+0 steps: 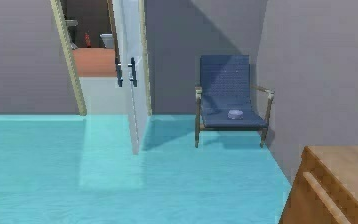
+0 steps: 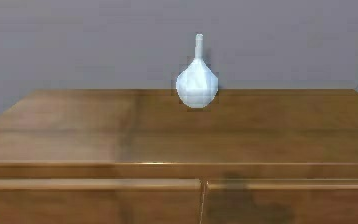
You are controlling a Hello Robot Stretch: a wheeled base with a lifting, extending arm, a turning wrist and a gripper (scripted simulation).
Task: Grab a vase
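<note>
Wooden surface (image 2: 87, 125) spans the lower frame; a white narrow-necked vase (image 2: 197, 82) stands upright on it, upper centre. My tool's state I cannot tell.

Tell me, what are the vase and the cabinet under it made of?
The vase looks like glazed ceramic or maybe glass: pale bluish white, smooth, softly shiny. The cabinet looks like polished wood: brown, streaky grain, a sheen on top.

vase (image 2: 197, 84): glossy white ceramic; cabinet (image 2: 107, 130): polished wood; chair (image 1: 227, 85): blue cloth
</note>
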